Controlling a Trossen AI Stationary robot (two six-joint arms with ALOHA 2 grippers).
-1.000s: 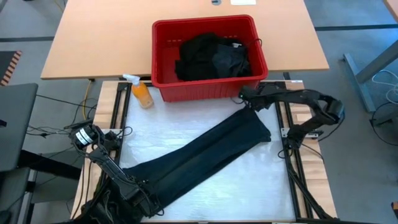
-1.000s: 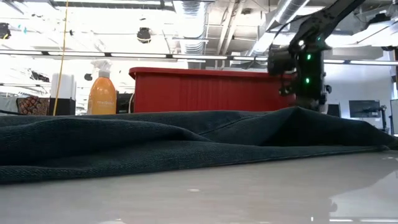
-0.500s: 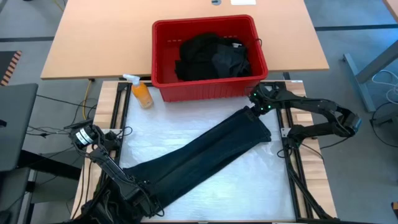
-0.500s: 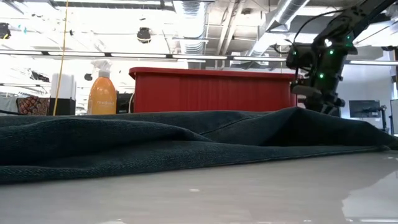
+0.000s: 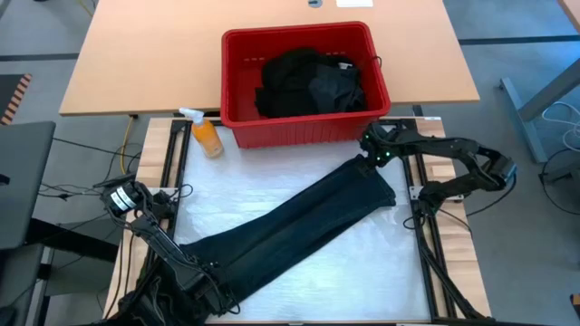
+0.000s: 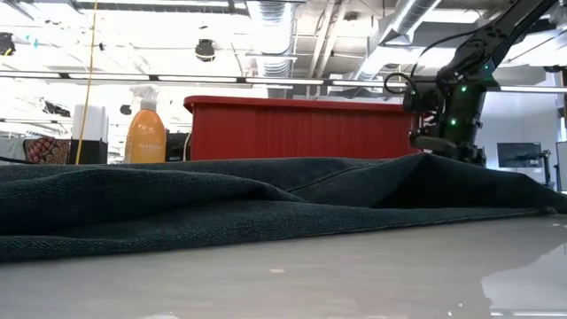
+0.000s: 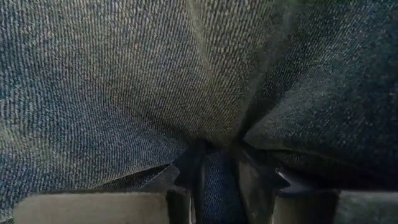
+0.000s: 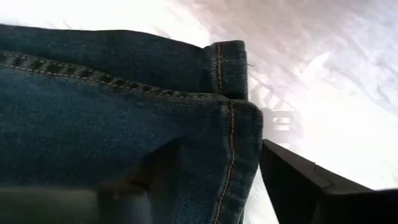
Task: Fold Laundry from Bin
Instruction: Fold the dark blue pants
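Observation:
A pair of dark blue jeans lies folded in a long strip, slanting across the white table top from near left to far right. My left gripper is shut on the near left end. My right gripper hangs open over the far right end, with a finger on each side of the hem corner. The red bin stands behind the jeans and holds dark laundry. My left gripper pinches a raised fold of the denim between its two fingers at the jeans' near left end, coming steeply from above. The rest of the jeans lies on the table. My right gripper stands low at the hem; I cannot tell whether a finger touches the denim.
An orange spray bottle stands at the bin's left near corner. The bin is close behind my right gripper. Bare white table top lies to the right of the jeans. Metal rails run along the sides.
My right gripper has tipped more steeply downward and sunk toward the jeans' far right end, shifting slightly toward the table's right. The jeans and my left gripper have stayed where they were.

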